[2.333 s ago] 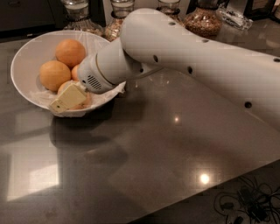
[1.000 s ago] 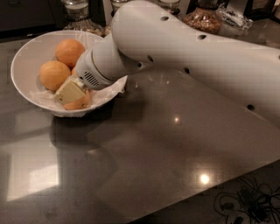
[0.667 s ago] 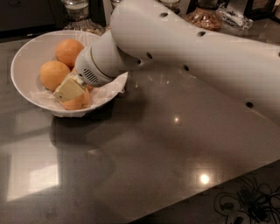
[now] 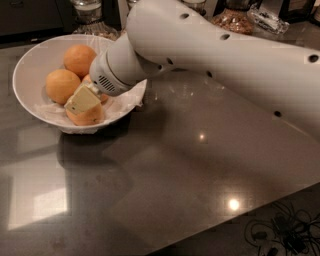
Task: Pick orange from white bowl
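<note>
The white bowl (image 4: pixel 30 65), wide and lined with crinkled clear film, stands at the back left of the dark table. Two oranges lie free at its back left, one (image 4: pixel 80 59) behind the other (image 4: pixel 61 85). My gripper (image 4: pixel 85 106) reaches into the front of the bowl from the right. Its cream finger (image 4: pixel 83 99) lies on top of a third orange (image 4: pixel 89 118), which sits just inside the bowl's front wall. The other finger is hidden behind that orange. Part of one more orange (image 4: pixel 102 97) shows under the wrist.
My white arm (image 4: pixel 215 55) crosses the table from the right edge to the bowl. Glass jars (image 4: pixel 87 10) and a jar of nuts (image 4: pixel 232 20) stand along the back. Cables (image 4: pixel 280 235) lie past the table's front right edge.
The gripper has shifted slightly up at the front orange since the oldest frame. Over the last second the wrist has risen slightly, and the oranges have stayed in place.
</note>
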Controlling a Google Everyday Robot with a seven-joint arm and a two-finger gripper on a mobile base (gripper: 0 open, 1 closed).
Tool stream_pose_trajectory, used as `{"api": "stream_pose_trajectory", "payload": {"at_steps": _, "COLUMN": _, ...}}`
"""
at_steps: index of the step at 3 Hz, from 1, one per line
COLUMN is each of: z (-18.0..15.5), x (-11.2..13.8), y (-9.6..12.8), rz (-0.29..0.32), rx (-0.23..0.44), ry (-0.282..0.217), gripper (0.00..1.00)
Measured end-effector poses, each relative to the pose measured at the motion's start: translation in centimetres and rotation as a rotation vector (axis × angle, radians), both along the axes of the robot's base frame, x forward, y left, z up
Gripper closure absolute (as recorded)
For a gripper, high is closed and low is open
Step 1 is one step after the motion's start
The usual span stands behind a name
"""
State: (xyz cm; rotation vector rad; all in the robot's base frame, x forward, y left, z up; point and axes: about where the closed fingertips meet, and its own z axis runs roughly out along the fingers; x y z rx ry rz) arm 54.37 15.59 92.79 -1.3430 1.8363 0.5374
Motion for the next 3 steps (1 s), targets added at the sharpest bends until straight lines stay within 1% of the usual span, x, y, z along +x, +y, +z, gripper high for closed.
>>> {"api": "stream_pose_trajectory", "payload": {"at_steps": 1, "z": -1.1, "x": 1.0, "y": -0.5, "rz": -0.021, "rx": -0.013, "ry": 0.020, "gripper": 0.34}}
{"api": "stream_pose_trajectory", "payload": {"at_steps": 2, "z": -3.5, "x": 2.0, "y": -0.4, "rz": -0.032, "rx": -0.032, "ry": 0.067, "gripper": 0.35}}
{"api": "stream_pose_trajectory", "payload": {"at_steps": 3, "z": -3.4, "x": 2.1, "y": -0.4, "rz": -0.031, "rx": -0.034, "ry": 0.073, "gripper": 0.34}}
